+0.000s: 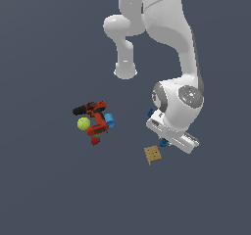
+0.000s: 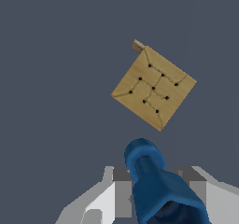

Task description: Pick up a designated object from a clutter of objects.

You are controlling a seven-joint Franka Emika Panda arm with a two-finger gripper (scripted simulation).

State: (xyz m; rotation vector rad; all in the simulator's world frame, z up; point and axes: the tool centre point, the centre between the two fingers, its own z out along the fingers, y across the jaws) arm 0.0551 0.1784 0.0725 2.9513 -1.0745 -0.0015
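Note:
The designated object (image 2: 150, 174), a dark-blue stubby cylinder with a hollow dark end, sits between my gripper's (image 2: 154, 178) grey fingers (image 2: 120, 186) in the wrist view. Both fingers press against its sides. In the exterior view only a bit of the blue cylinder (image 1: 163, 142) shows under the white hand of my gripper (image 1: 166, 140), just above the tan gridded square (image 1: 152, 154). The rest of the clutter lies toward the exterior view's left: a red-and-black power drill (image 1: 93, 114), a yellow-green ball (image 1: 83, 124), a light-blue cup (image 1: 109, 120) and a red block (image 1: 94, 140).
Another small blue piece (image 1: 150, 112) peeks out from behind the wrist on the exterior view's left side of the hand. The tan gridded square (image 2: 153, 88) lies flat on the dark grey floor just beyond the fingertips. The arm's base (image 1: 125, 71) stands behind the clutter.

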